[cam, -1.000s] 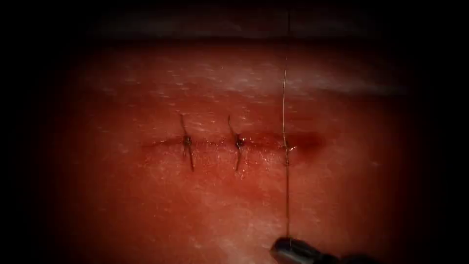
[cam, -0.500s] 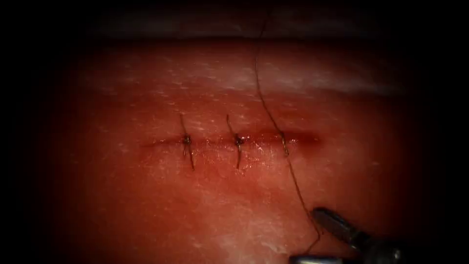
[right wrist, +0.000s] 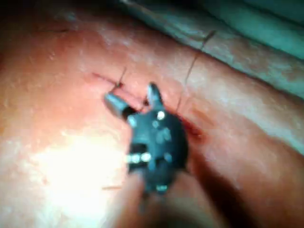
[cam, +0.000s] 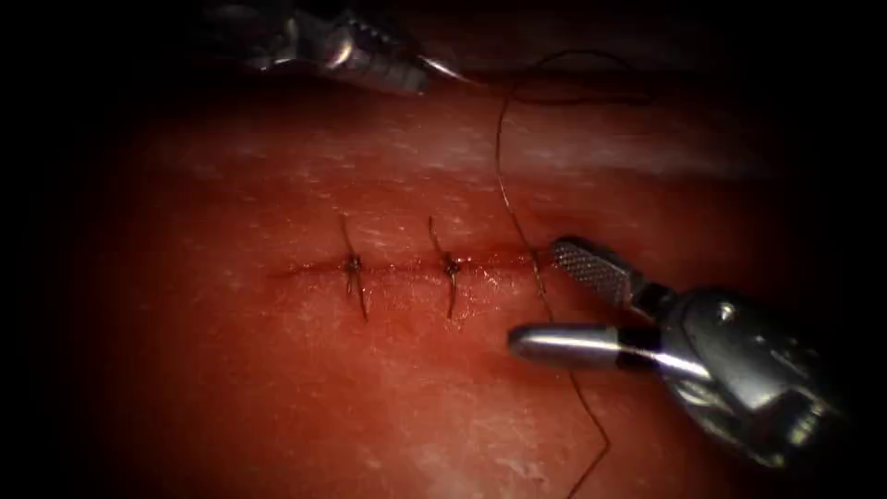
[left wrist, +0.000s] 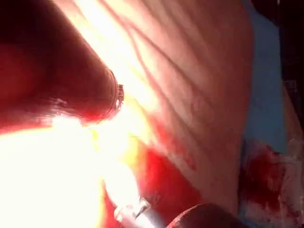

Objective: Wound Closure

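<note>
The cut (cam: 407,269) runs across the tissue (cam: 277,388) with two tied stitches (cam: 354,266) (cam: 452,268). At its right end the thread (cam: 500,157) passes through the tissue, curls slack to the top and trails down to the near edge. My right tool (cam: 534,296) stands open at that right end, its jaws astride the thread and holding nothing. The right wrist view shows the same: right tool (right wrist: 132,95) open over the cut. My left tool (cam: 407,74) lies at the top, left of the thread's loop, shut, with a thin bright sliver that looks like the needle (cam: 455,72) sticking out, clear of the tissue.
Cut thread ends stand up from both tied stitches. Red fluid lines the cut. The tissue's far edge (cam: 647,162) runs pale behind the cut. Beside the tissue lies a blue drape (left wrist: 266,95) with a red-stained cloth (left wrist: 266,183).
The thread, taut a second ago between the top and my right tool at the near edge, has gone slack. My right tool moved up to the cut, now open. My left tool came in at top.
</note>
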Motion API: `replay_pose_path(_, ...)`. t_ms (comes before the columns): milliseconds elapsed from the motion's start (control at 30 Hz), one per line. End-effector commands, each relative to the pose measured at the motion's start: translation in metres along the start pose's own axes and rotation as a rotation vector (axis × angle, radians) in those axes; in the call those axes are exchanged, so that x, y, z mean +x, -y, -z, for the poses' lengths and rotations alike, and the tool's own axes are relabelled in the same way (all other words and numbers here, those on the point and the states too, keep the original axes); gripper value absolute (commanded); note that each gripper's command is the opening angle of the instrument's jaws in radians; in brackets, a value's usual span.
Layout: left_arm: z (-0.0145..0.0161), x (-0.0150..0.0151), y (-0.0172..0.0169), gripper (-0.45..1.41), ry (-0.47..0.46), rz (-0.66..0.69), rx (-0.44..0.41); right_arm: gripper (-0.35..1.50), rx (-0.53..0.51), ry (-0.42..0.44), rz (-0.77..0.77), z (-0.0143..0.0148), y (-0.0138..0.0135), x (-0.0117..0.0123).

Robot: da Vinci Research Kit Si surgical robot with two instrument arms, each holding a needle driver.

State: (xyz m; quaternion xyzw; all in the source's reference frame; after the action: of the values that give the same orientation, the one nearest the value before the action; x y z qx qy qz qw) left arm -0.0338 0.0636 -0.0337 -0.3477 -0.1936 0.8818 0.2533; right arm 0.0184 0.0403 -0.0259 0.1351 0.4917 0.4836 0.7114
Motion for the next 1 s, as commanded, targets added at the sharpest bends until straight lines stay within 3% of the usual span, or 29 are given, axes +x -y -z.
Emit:
replay_pose_path(33,-0.0008,-0.0001,0.0001,-0.35,-0.001,0.001,0.000,1.13,0.002,-0.013,0.017,-0.0018,-0.0004,0.0000)
replay_pose_path(67,-0.0011,-0.0012,-0.0005,-0.35,0.001,0.001,-0.003,1.03,0.005,-0.030,0.036,-0.0024,-0.0009,0.0002)
replay_pose_path(133,-0.0012,-0.0016,-0.0008,-0.35,0.002,0.002,-0.003,0.99,0.009,-0.042,0.036,-0.0026,-0.0012,0.0003)
replay_pose_path(233,-0.0012,-0.0026,-0.0016,-0.35,0.001,0.009,-0.004,0.71,0.024,-0.087,0.035,-0.0031,-0.0020,0.0007)
replay_pose_path(267,-0.0013,-0.0029,-0.0019,-0.35,0.001,0.006,-0.007,0.52,0.032,-0.106,0.034,-0.0033,-0.0023,0.0010)
replay_pose_path(300,-0.0015,-0.0033,-0.0022,-0.35,0.002,0.008,-0.009,0.00,0.036,-0.117,0.033,-0.0033,-0.0024,0.0012)
replay_pose_path(333,-0.0017,-0.0035,-0.0024,-0.35,0.002,0.011,-0.011,-0.32,0.041,-0.130,0.031,-0.0033,-0.0025,0.0014)
replay_pose_path(500,-0.0035,-0.0049,-0.0034,-0.35,0.004,0.007,-0.024,-0.35,0.076,-0.207,0.052,-0.0031,-0.0040,0.0030)
replay_pose_path(600,-0.0057,-0.0056,-0.0037,-0.35,0.007,0.005,-0.030,-0.35,0.134,-0.304,0.033,-0.0032,-0.0054,0.0038)
replay_pose_path(833,-0.0096,-0.0058,-0.0026,-0.35,0.011,-0.011,-0.013,-0.35,0.253,-0.322,-0.003,-0.0031,-0.0057,0.0052)
replay_pose_path(867,-0.0121,-0.0064,-0.0015,-0.35,0.015,-0.018,-0.004,-0.35,0.340,-0.315,-0.024,-0.0031,-0.0055,0.0056)
replay_pose_path(1000,-0.0151,-0.0076,0.0000,-0.35,0.030,-0.023,0.004,-0.35,0.453,-0.270,-0.023,-0.0032,-0.0051,0.0057)
